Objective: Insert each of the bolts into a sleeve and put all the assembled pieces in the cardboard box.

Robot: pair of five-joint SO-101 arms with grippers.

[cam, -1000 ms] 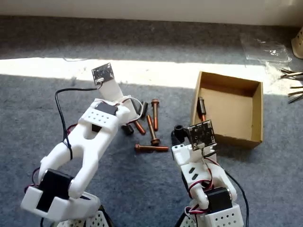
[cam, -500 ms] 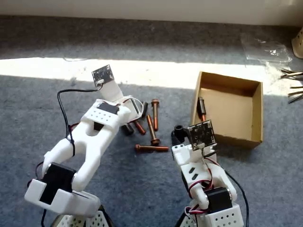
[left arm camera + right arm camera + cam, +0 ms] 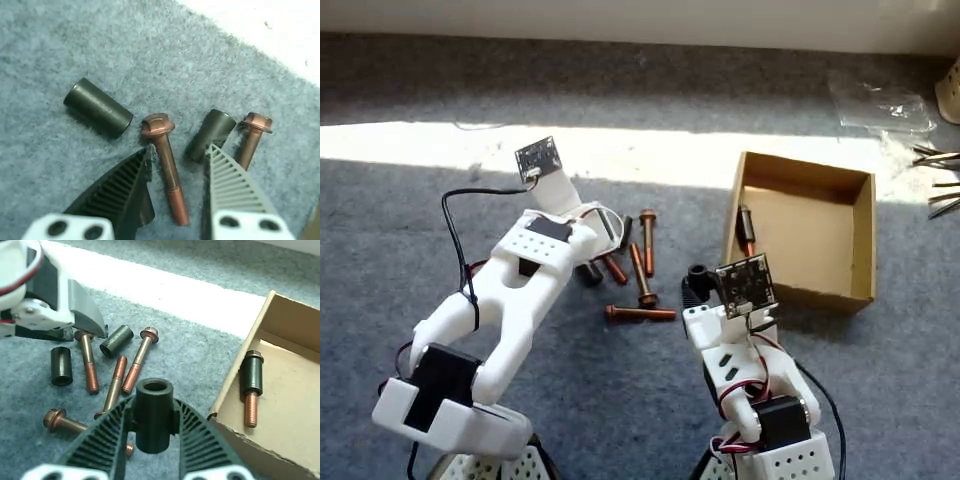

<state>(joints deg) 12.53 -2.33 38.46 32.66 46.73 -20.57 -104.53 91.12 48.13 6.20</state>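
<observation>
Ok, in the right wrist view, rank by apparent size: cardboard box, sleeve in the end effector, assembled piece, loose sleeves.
1. cardboard box, though cut off by the frame.
2. held sleeve, but it is nearest the camera, so unsure.
3. assembled piece, about as long but slimmer.
4. loose sleeves, the two alike.

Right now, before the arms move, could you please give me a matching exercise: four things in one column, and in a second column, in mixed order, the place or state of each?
Things
1. left tool
2. right tool
3. assembled piece
4. loose sleeve

Places or states
A. inside the cardboard box
B. lying free on the grey carpet
C. shut on a black sleeve
D. open, with a copper bolt between its fingers

Pairs: 1-D, 2-C, 3-A, 4-B
</observation>
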